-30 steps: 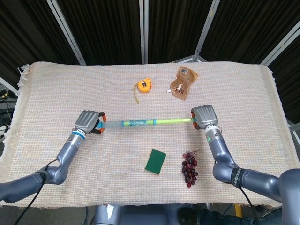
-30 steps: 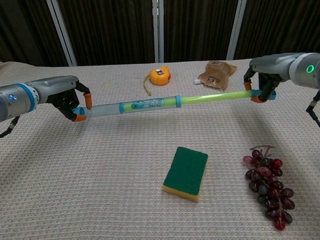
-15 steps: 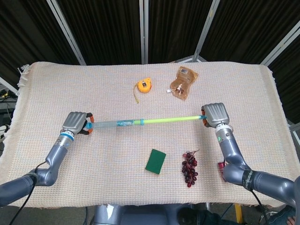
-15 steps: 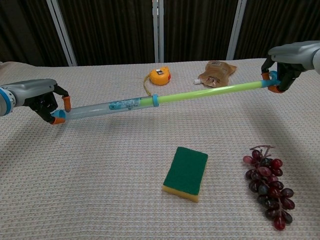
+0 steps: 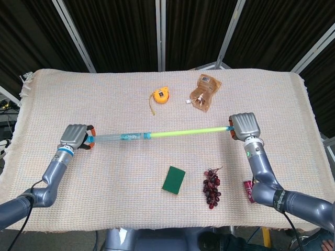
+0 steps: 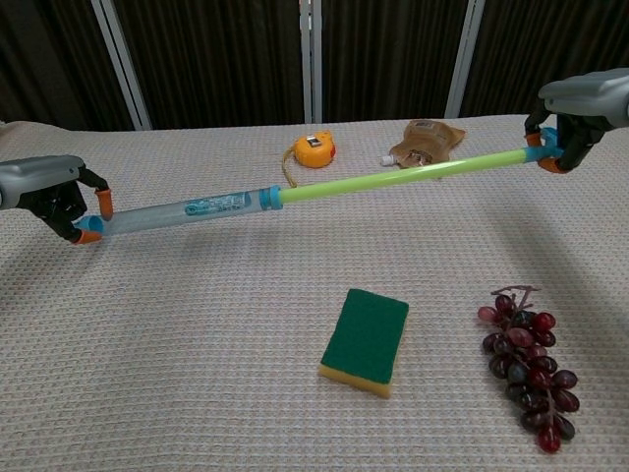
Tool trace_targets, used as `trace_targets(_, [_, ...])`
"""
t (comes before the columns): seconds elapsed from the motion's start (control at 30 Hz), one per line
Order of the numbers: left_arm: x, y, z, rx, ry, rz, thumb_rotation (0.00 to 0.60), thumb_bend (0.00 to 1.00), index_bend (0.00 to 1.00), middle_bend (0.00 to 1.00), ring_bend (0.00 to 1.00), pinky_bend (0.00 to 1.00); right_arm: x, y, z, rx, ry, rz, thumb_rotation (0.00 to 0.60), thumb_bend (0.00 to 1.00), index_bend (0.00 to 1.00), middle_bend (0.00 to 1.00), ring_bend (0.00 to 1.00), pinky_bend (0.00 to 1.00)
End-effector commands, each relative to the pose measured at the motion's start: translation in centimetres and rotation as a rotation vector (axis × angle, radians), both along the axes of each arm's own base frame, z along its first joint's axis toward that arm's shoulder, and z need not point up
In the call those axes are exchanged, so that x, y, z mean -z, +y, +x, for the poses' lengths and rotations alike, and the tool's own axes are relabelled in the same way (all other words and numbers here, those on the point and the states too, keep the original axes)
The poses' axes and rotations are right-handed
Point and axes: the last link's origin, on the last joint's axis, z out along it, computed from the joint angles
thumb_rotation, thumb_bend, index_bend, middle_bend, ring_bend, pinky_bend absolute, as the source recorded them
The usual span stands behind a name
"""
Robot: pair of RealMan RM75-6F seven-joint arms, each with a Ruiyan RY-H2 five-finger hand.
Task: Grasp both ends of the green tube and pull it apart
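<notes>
Taking the green tube [image 6: 314,191] as our landmark, we list nearest first.

Sponge [image 6: 366,339]: a flat rectangular block, green scouring face over a yellow foam layer, lying on the cloth nearer to us than the tube's middle.

Grapes [image 6: 526,368]: a bunch of dark red, glossy round berries on a thin brown stem, right of the sponge and nearer than the tube's right part.

Red object [image 5: 249,191]: small, beside the right forearm; we cannot tell what it is.

Green tube: a long slim telescoping rod held above the cloth, a clear bluish sleeve on the left, a bright green inner shaft on the right, with a blue collar where they meet.

Left hand [image 5: 74,136]: grey shell, orange fingertips, clenched around the tube's left end.

Right hand [image 5: 244,126]: the same build, grasping the right end.

Tape measure [image 5: 160,95]: rounded orange case beyond the tube's middle.

Pouch [image 5: 204,92]: crinkled brown spouted pouch, right of the tape measure.

Tablecloth [image 5: 63,94]: pale, coarse woven fabric under everything.
</notes>
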Motion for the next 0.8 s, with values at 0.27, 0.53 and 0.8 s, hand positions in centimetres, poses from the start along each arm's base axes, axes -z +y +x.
trace_targets(0.27, [0.0,0.0,-0.3,-0.003,-0.007,-0.004,0.6,0.58,0.72,0.88,0.82,1.0,0.4,0.4,-0.1,0.018,0.001,0.025,0.6,0.37,0.46,1.0,1.0,1.0])
trace_targets(0.53, [-0.9,-0.7,-0.2,0.017,-0.039,0.0,0.6,0.15,0.12,0.88,0.82,1.0,0.4,1.4,-0.2,0.035,-0.033,0.044,0.6,0.0,0.0,0.98,1.0,1.0])
trace_targets(0.8, [-5.7,-3.0,0.1,0.063,-0.052,0.087,0.6,0.13,0.1,0.85,0.82,1.0,-2.8,4.3,-0.8,-0.02,-0.113,-0.015,0.6,0.0,0.0,0.95,0.99,1.0])
